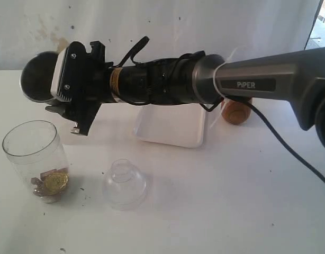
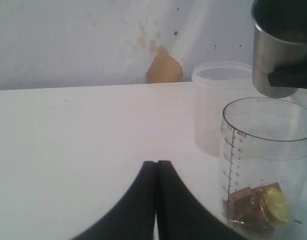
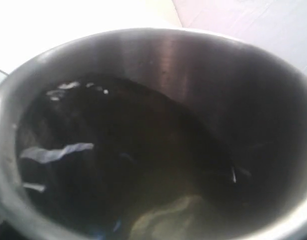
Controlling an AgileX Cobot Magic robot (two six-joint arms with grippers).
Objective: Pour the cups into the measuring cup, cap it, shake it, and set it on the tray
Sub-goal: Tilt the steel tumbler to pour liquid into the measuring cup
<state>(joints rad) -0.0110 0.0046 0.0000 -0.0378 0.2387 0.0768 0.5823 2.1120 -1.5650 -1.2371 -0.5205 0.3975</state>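
My right gripper [image 1: 55, 79] reaches across to the left and is shut on the steel tumbler [image 1: 36, 77], held slightly tilted above the measuring cup [image 1: 34, 159]. The right wrist view looks into the tumbler's [image 3: 158, 60] dark inside, where a few shiny scraps lie. The measuring cup [image 2: 268, 165] stands upright and uncapped, with a gold coin and brown pieces at its bottom. The brown wooden cup [image 1: 236, 111] stands behind the arm at the right. The white tray [image 1: 170, 128] lies under the arm. My left gripper [image 2: 156, 167] is shut with nothing in it, well above the table beside the measuring cup.
A clear dome-shaped lid [image 1: 124, 183] sits on the table to the right of the measuring cup. A frosted translucent cup [image 2: 216, 107] stands behind the measuring cup, near the wall. A black cable hangs from the right arm.
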